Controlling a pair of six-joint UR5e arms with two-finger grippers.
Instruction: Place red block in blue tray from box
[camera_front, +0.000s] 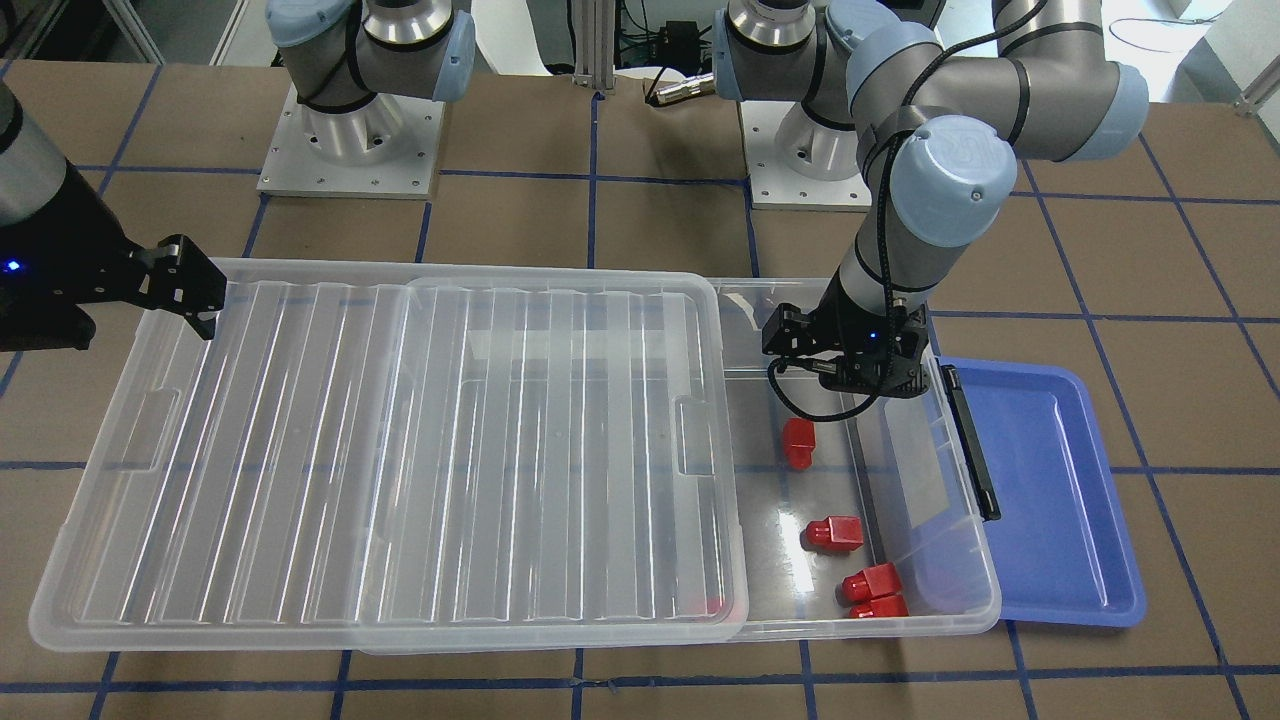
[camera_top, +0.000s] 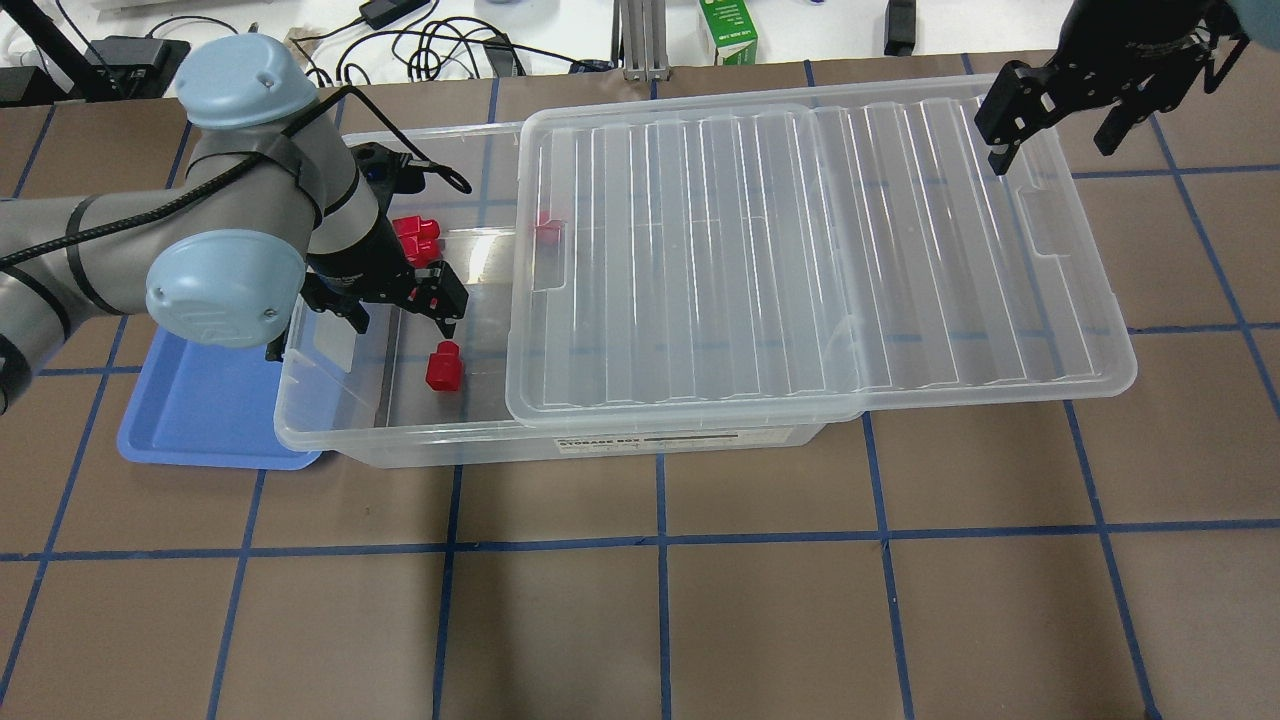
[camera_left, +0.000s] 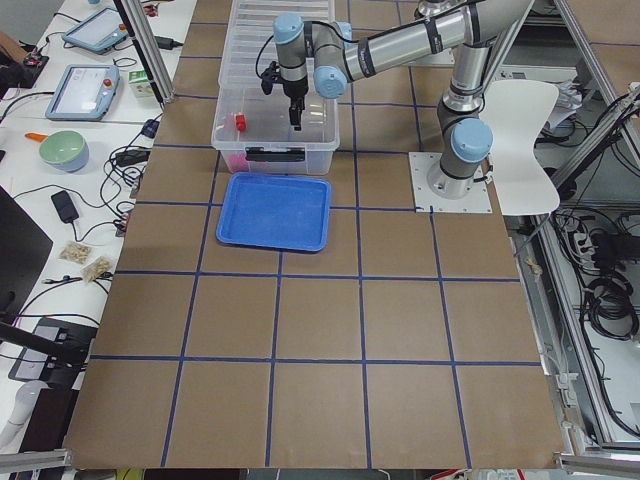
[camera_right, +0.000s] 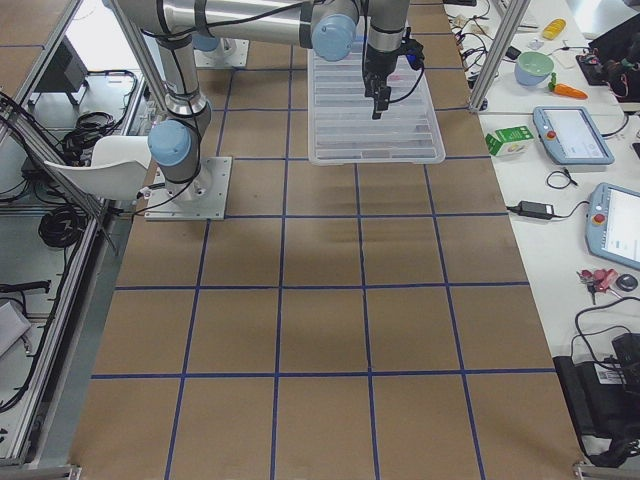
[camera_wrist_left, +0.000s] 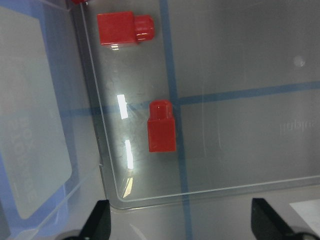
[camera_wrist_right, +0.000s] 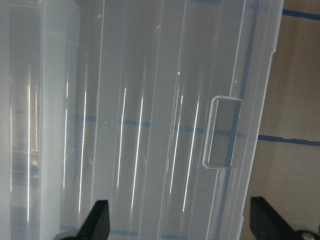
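Several red blocks lie on the floor of the clear box (camera_top: 400, 440), at its open end. One red block (camera_front: 798, 443) (camera_top: 443, 366) lies alone, and it is centred in the left wrist view (camera_wrist_left: 162, 132). My left gripper (camera_top: 395, 305) (camera_wrist_left: 182, 225) hangs open and empty over this open end, above and beside that block. The ribbed clear lid (camera_top: 800, 250) is slid aside and covers the rest of the box. My right gripper (camera_top: 1062, 125) (camera_wrist_right: 180, 225) is open and empty above the lid's far end. The blue tray (camera_top: 200, 410) (camera_front: 1050, 500) lies partly under the box's latch end.
Other red blocks (camera_front: 833, 533) (camera_front: 872, 581) lie near the box's front corner, and one (camera_top: 547, 230) shows under the lid's edge. The black latch (camera_front: 970, 440) sits on the box end beside the tray. Cables and a green carton (camera_top: 728, 30) lie beyond the table's far edge.
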